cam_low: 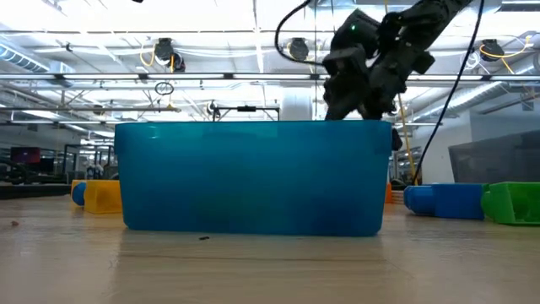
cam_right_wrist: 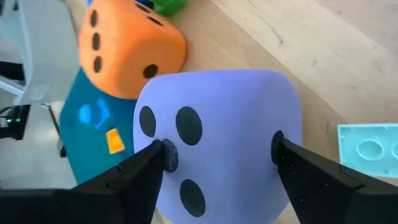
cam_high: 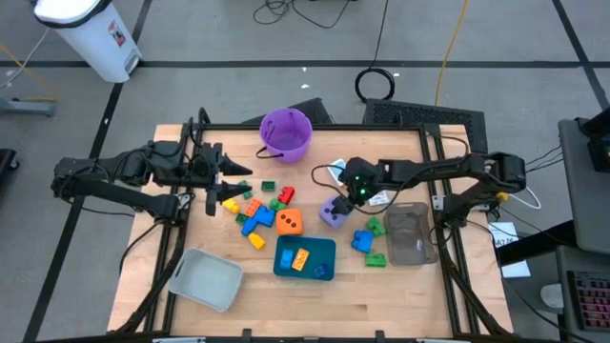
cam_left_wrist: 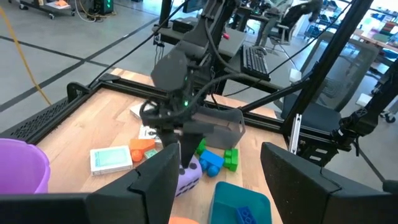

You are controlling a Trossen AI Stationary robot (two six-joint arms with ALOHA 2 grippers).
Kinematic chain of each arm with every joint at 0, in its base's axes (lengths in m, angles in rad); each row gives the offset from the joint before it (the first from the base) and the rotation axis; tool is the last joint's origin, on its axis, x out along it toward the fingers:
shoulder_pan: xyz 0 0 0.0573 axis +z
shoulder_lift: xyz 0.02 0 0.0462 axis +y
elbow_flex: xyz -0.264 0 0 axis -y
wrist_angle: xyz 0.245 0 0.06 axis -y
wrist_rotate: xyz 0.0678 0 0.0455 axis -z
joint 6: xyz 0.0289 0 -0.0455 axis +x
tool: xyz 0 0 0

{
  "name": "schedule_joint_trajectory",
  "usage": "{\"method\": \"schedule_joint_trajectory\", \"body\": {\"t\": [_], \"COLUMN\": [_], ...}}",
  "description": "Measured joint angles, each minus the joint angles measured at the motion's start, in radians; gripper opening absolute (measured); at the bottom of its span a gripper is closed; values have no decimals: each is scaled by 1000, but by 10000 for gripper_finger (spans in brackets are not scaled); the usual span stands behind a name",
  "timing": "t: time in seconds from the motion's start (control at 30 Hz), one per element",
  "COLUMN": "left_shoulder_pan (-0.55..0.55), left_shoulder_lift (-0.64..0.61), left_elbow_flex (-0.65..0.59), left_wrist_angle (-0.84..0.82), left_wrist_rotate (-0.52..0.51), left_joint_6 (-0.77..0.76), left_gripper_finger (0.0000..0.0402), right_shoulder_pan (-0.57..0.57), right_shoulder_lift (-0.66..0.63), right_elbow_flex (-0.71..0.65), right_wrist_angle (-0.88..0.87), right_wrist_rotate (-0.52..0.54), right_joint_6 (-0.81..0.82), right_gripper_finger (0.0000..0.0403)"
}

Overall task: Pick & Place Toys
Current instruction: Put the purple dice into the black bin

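The purple die (cam_right_wrist: pixel 217 143) sits on the tabletop (cam_high: pixel 286 305) right of centre, just beside the orange die (cam_high: pixel 289 222) and a little behind the far right corner of the teal tray (cam_high: pixel 329 250), which already holds a few bricks. It has no long axis to speak of: it is a rounded cube, so what matters is that it lies below the two fingers of the right tool (cam_right_wrist: pixel 219 158). In the right wrist view the fingertips show over the die, dotted face toward the camera; whether there is a firm hold yet, or any hold at all, I cannot tell, and the die still looks to be resting on the wood. From above, the right tool (cam_high: pixel 345 193) hangs directly over the die, reaching in from the right side, and is far nearer to it than the left tool (cam_high: pixel 232 178), which waits over the left half of the tabletop beside the loose bricks (cam_high: pixel 250 211), its fingers parted with nothing between them. My reading is that the coming move turns on a straight lift, then a short carry toward the teal tray, which lies just in front of and left of the die.
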Motion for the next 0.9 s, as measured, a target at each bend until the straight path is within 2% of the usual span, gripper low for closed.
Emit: {"method": "schedule_joint_trajectory", "body": {"t": [0.37, 0.6, 0.9], "left_shoulder_pan": [22, 24, 40], "left_shoulder_lift": [0, 0, 0], "left_elbow_flex": [0, 0, 0], "left_wrist_angle": [0, 0, 0], "left_wrist_rotate": [1, 2, 4], "left_joint_6": [-1, -1, 4], "left_gripper_finger": [232, 232, 232], "right_shoulder_pan": [-7, -6, -4], "right_shoulder_lift": [-230, -420, -621], "right_elbow_flex": [0, 0, 1], "right_wrist_angle": [-42, -223, -501], "right_wrist_rotate": [77, 103, 123], "right_joint_6": [24, 69, 83], "right_gripper_finger": [261, 243, 240]}}
